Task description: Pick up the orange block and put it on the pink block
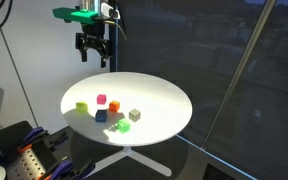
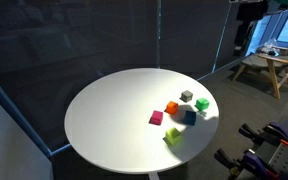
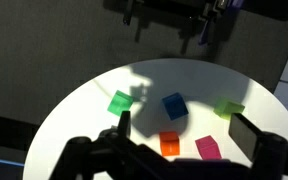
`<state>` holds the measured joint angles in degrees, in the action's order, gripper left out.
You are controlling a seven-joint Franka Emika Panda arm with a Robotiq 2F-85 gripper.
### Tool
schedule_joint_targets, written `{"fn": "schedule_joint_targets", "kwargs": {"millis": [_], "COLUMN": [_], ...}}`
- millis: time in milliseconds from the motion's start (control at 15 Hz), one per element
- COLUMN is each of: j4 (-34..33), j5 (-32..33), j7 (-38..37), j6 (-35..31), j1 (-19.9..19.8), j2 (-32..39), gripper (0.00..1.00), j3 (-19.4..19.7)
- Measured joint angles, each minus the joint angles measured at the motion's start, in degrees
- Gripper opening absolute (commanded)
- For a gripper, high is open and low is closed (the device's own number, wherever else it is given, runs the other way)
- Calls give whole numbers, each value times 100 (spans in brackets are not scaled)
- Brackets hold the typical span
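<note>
Small orange block sits flat at lower centre of the wrist view; matching pink block lies just right, apart.

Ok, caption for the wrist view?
Open gripper above white table; orange block beside pink block, both untouched.

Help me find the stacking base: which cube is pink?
The pink block, magenta, beside the orange block. The others are the blue cube, grey cube, green cube and yellow-green cube.
</note>
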<state>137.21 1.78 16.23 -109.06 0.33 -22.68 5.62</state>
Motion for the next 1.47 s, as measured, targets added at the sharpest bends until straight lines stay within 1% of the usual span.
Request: {"fn": "schedule_joint_targets", "kwargs": {"millis": [867, 1067, 1467], "j4": [-2, -5, -146], "j5": [-1, -8, -74], "j7": [0, 0, 7], "j6": [-41, -291, -1097], "j1": [0, 1, 40], "j2": [14, 80, 436], "gripper": [100, 100, 100], "j3": [-2, -3, -3]}}
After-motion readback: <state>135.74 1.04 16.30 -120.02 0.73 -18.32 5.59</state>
